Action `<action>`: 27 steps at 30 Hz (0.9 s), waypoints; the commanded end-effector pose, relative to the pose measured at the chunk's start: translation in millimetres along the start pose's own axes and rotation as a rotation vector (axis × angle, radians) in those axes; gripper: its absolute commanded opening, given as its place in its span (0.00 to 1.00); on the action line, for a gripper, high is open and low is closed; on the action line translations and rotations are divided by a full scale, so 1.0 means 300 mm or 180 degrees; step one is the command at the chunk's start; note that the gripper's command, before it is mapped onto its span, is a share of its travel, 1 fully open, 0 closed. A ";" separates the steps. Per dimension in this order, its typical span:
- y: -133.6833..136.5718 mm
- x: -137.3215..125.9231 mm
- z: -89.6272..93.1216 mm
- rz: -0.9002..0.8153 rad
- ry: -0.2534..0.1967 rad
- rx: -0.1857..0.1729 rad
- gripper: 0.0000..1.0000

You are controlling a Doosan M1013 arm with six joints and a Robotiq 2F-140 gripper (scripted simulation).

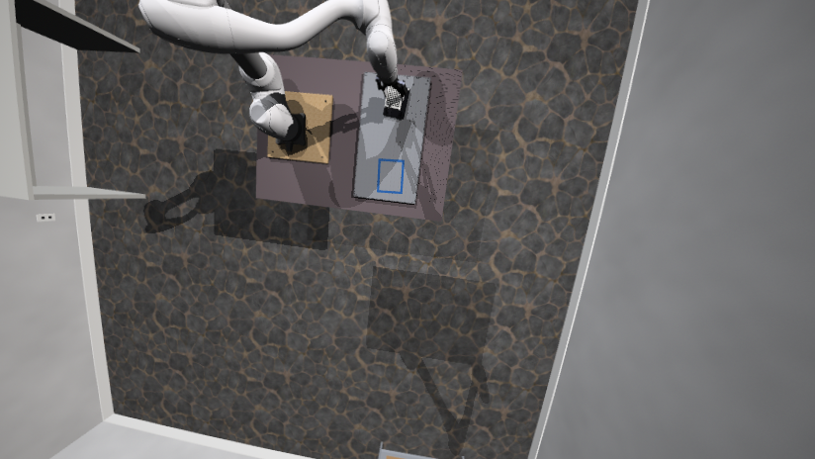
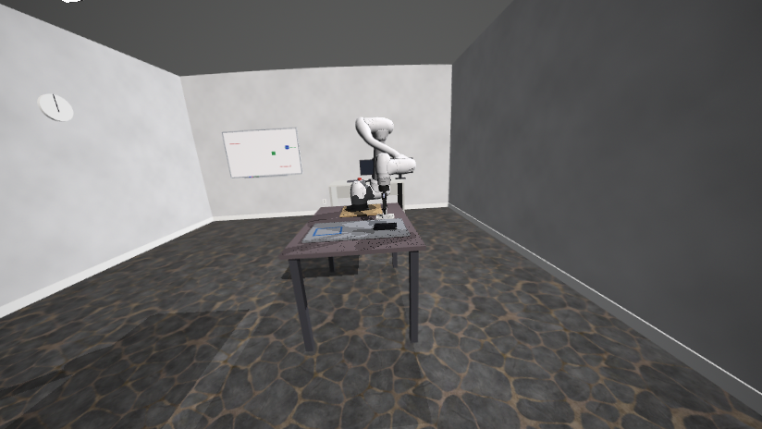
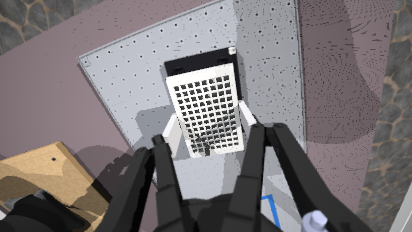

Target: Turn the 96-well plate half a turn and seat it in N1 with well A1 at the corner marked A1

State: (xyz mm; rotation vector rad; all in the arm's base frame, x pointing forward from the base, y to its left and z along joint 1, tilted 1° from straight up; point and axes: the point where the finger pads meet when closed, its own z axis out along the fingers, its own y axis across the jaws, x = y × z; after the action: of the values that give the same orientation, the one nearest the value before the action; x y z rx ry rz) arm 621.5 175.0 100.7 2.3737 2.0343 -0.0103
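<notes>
Pincer (image 3: 207, 142) clamped on the 96-well plate (image 3: 206, 111), held lifted just above and partly off the black nest N1 (image 3: 199, 62) on the counter (image 1: 296, 188). Risks, as I judge: plate slipping or tilting in the grip while turning, or catching a locator and seating crooked.

Smooth white arm (image 1: 239, 25) of rounded, tube-like links with bulging joints, glossy and unmarked. Darker grey collar where one link meets the next near the shoulder. Black foot bolted on a tan wooden base plate (image 1: 321, 102) with small dark screw holes at the corners. Black gripper (image 3: 207, 150) of angular linkage bars, two slim fingers tipped with white pads. Small grey bolt head on the gripper's right link.
</notes>
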 end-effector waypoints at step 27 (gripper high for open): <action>0.016 -0.121 0.003 0.0347 0.0001 0.0000 0.00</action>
State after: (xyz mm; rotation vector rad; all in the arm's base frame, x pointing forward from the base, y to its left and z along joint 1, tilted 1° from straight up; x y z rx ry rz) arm 620.7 142.7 100.3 2.4808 1.9015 -0.0091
